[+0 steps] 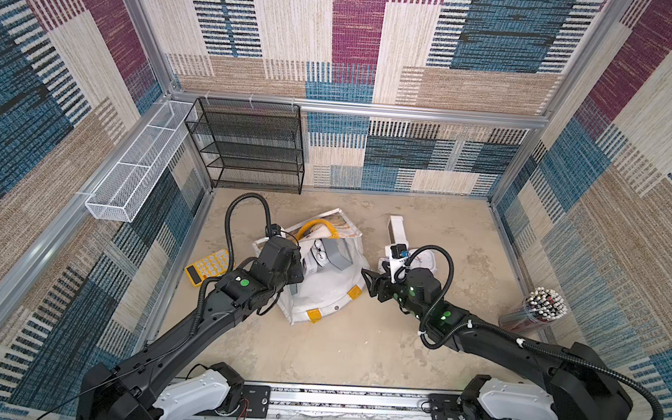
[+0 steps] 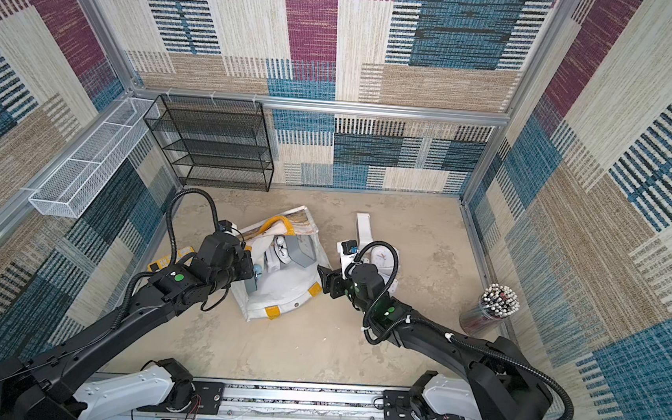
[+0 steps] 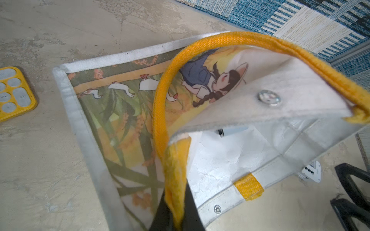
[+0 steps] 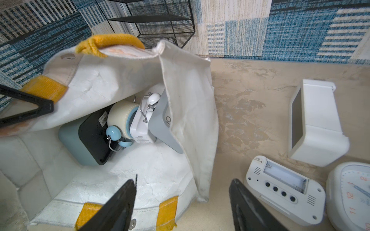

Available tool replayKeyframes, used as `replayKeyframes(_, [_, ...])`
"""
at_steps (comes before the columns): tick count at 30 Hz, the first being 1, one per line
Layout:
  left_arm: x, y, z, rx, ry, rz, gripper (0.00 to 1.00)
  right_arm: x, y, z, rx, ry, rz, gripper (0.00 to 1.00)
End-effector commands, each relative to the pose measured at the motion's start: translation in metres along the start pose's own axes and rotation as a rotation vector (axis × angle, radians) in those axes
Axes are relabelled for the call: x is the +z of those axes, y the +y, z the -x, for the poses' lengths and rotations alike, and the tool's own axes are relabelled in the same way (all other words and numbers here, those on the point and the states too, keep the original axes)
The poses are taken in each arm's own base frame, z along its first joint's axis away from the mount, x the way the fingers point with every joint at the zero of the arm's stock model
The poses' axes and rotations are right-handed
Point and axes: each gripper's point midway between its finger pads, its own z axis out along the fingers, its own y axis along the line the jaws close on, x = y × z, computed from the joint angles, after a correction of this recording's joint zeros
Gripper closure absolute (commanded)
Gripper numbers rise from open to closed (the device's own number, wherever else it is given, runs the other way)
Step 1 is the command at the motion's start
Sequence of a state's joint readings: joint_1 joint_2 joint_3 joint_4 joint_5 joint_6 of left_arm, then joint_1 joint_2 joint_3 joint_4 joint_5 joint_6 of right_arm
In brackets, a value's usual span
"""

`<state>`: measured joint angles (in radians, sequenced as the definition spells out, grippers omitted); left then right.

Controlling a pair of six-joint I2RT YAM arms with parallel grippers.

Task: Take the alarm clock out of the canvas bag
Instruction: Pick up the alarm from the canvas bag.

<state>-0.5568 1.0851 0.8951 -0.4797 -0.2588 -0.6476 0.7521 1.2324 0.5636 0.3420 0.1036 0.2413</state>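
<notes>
The white canvas bag (image 1: 319, 300) (image 2: 278, 296) lies mid-table with its mouth facing my right arm. My left gripper (image 3: 177, 200) (image 1: 293, 286) is shut on the bag's yellow strap handle (image 3: 160, 100) and holds the upper side of the mouth up. Inside lie several alarm clocks: a white twin-bell clock (image 4: 144, 120), a cream round one with blue bells (image 4: 119, 118), a teal and black one (image 4: 90, 138) and a grey one (image 4: 163, 128). My right gripper (image 4: 183, 181) (image 1: 367, 281) is open at the lower rim of the mouth, empty.
Three white clocks lie beside the bag near my right arm: a boxy one (image 4: 318, 124), a flat digital one (image 4: 284, 188) and a round one (image 4: 352, 196). A yellow calculator (image 1: 208, 270) lies by the left arm. A black mesh shelf (image 1: 249, 146), white wire basket (image 1: 136, 170) and pencil jar (image 1: 539, 309) line the edges.
</notes>
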Motion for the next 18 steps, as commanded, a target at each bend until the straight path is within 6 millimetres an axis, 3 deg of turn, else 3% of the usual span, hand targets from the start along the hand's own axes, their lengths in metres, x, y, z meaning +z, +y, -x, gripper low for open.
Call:
replayKeyframes(1, [0.001, -0.009, 0.004, -0.016, -0.003, -0.029, 1.0, -0.003, 0.009, 0.014, -0.041, -0.049, 0.006, 0.24])
replayKeyframes(10, [0.002, -0.008, 0.004, -0.008, -0.001, -0.023, 1.0, 0.003, 0.047, 0.012, -0.127, -0.046, 0.045, 0.24])
replayKeyframes(18, [0.002, -0.007, 0.003, -0.003, -0.001, -0.018, 1.0, 0.027, 0.073, -0.006, -0.203, 0.008, 0.069, 0.24])
